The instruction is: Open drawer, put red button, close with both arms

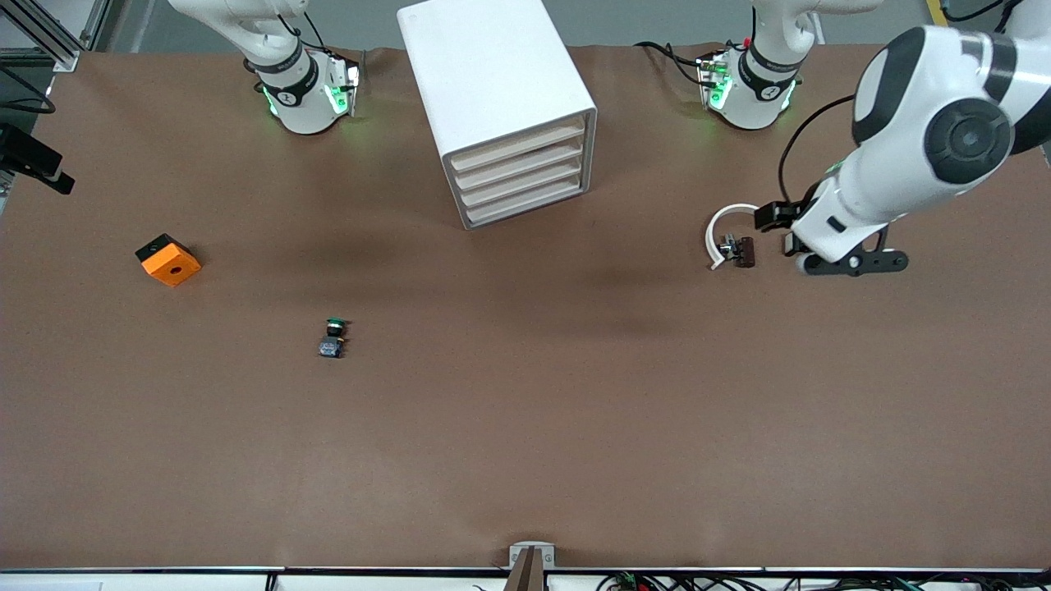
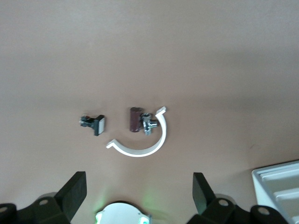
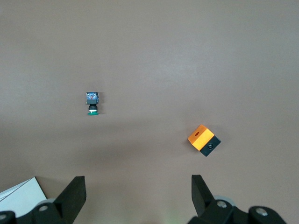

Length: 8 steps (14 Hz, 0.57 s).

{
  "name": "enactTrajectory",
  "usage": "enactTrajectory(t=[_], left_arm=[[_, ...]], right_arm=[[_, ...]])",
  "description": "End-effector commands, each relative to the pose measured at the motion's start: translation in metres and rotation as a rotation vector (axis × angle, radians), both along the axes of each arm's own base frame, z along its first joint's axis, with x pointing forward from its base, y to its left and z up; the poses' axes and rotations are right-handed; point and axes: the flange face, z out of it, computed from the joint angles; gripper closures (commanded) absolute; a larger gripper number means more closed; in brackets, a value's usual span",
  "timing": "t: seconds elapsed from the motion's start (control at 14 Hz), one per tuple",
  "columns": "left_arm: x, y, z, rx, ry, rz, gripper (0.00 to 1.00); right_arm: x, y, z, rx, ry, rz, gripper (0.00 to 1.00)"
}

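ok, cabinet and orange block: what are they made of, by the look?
Cabinet: likely molded plastic, smooth white shell with rounded edges and a soft sheen. Orange block: probably plastic too, matte orange top with a round hole and black side faces; could be painted.

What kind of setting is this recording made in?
Most likely a robotics lab bench: two white arms based at a brown-covered table, small test parts like a cabinet of drawers, loose cables along the edge.

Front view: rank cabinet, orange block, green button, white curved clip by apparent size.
1. cabinet, far the largest
2. white curved clip and orange block: look alike, so no ranking between them
3. green button, smallest
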Motion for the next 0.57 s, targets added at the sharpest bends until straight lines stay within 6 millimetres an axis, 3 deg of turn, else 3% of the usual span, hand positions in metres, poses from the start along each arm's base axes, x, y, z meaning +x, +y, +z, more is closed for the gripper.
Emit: enactTrajectory(t=[0.0, 0.5], left_arm=[[-0.035, 0.032, 0.020, -0.041, -0.023, -0.041, 0.00], [-0.067, 0.080, 0.049, -0.077, -0.112, -0.111, 0.00]], right_arm=[[-0.007, 0.002, 0.004, -0.006, -0.007, 0.016, 0.00], [-0.007, 0.009, 0.005, -0.019, -0.009, 0.030, 0.00]])
